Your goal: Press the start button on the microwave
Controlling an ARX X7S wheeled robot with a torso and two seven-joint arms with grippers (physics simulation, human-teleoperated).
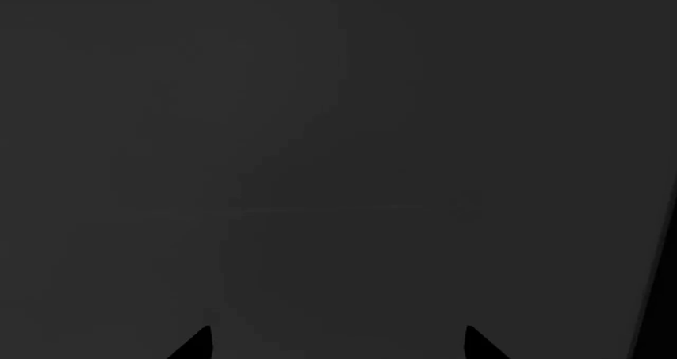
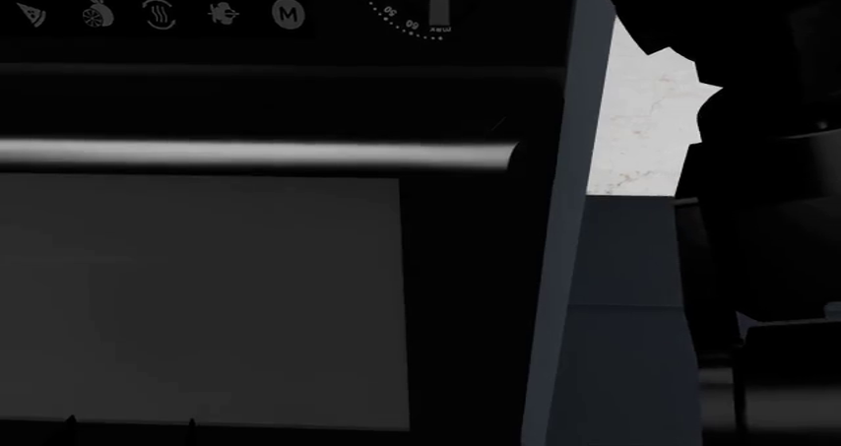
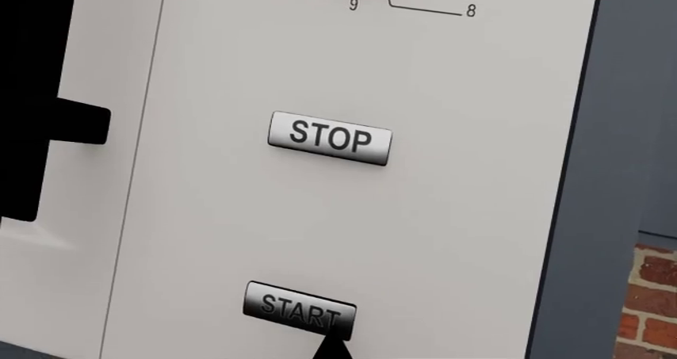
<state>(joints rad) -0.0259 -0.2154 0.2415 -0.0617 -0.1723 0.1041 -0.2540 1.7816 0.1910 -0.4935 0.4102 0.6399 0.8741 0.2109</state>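
Note:
An oven [image 2: 263, 298] fills the head view: black front, dark grey window, silver bar handle [image 2: 263, 154], a row of grey icons [image 2: 158, 14] and a timer dial [image 2: 420, 13]. The right wrist view shows a light control panel [image 3: 445, 216] with a STOP button [image 3: 330, 138] and a START button [image 3: 300, 309] below it. My right gripper [image 3: 333, 348] shows as a single black tip, fingers together, its point against START's lower right edge. My left gripper [image 1: 338, 343] is open, with two black fingertips [image 1: 196, 345] wide apart close to a dark grey surface.
A blue-grey side panel [image 2: 617, 308] stands right of the oven, with pale marble wall [image 2: 644, 121] behind it. A dark bulk [image 2: 775, 170] covers the far right of the head view. Red brick [image 3: 651, 303] shows past the panel's edge.

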